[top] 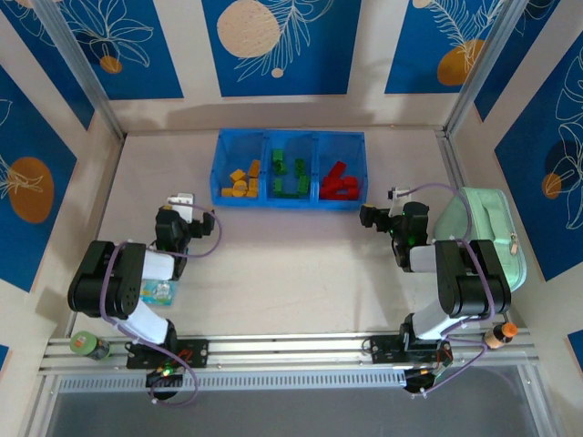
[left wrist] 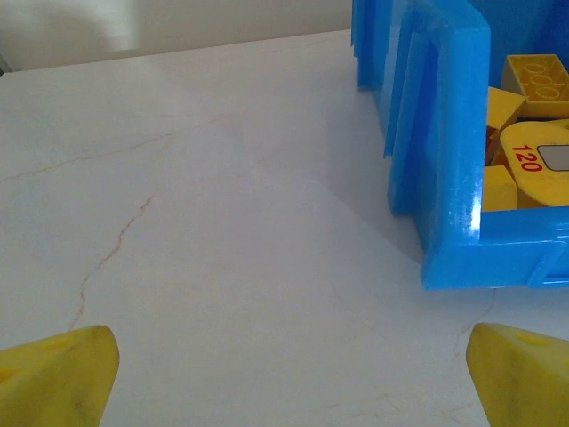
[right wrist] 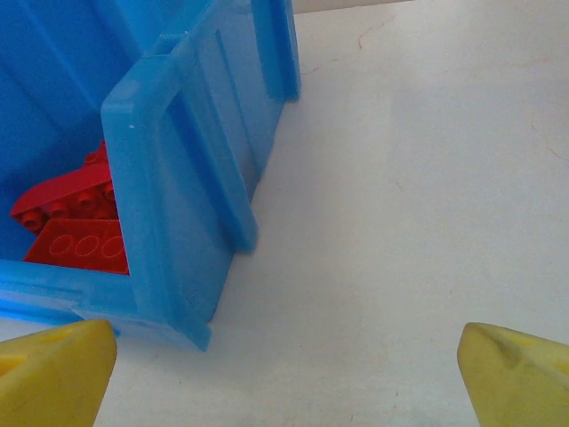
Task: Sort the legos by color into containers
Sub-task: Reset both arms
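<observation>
Left wrist view: the left pincer [left wrist: 289, 378] is wide open. Nothing is between its two yellow fingertips [left wrist: 62, 374]. It holds nothing. Under it is the white table [left wrist: 222, 222]. Just ahead and to the right is the near left corner of the containers [left wrist: 449, 178], a blue tray. The pincer is not touching it. In that end bin lie yellow legos [left wrist: 536, 80]. A curved yellow piece [left wrist: 533, 160] has a red 120 on it.

From the right wrist, the right pincer [right wrist: 284, 378] is wide open too, with nothing in it. Ahead and to its left is the near right corner of the blue tray. Red legos [right wrist: 76, 218] lie inside that bin.

From the top, the tray sits at the far middle of the table. It has three bins side by side. The yellow ones are in the left bin, green legos [top: 291, 177] in the middle bin, and the red ones in the right bin. A mint-green pouch [top: 487, 228] lies at the right edge, beside the right arm.
</observation>
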